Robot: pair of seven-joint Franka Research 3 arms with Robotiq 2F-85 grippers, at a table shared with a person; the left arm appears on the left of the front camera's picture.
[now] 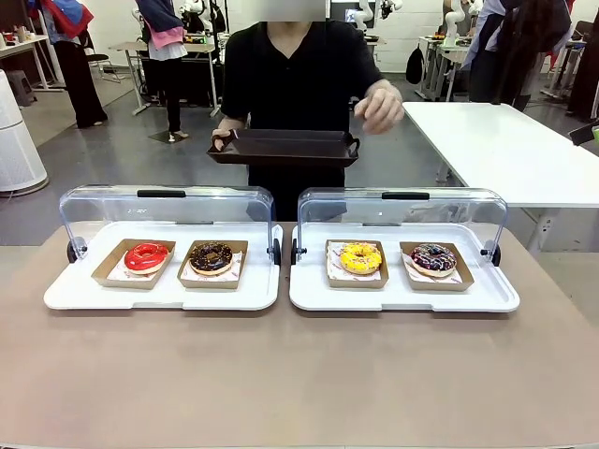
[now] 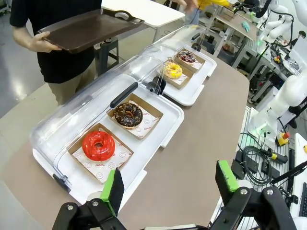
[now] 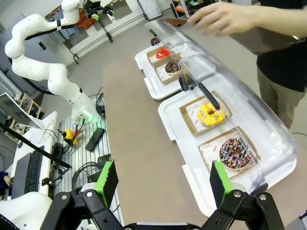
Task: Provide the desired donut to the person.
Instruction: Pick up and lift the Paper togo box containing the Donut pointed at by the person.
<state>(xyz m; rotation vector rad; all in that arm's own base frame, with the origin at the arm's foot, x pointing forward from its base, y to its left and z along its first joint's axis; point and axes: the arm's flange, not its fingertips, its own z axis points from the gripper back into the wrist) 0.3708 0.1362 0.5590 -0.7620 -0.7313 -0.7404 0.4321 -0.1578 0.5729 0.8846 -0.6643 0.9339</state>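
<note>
Bright, even overhead light.
Soft glare on clear lids (image 1: 168, 210); person's hand (image 3: 223, 19) blurs at one o'clock, my right wrist view.

Robotics lab, white work tables (image 1: 505, 140) on a grey floor (image 1: 140, 178), cable bundles (image 2: 254, 165), a keyboard (image 3: 29, 175), a red stop button (image 2: 286, 136)

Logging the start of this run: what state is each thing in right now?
left cover: open, rolled back.
right cover: open, rolled back.
black tray: empty, held by the person.
left gripper: open, empty.
right gripper: open, empty.
</note>
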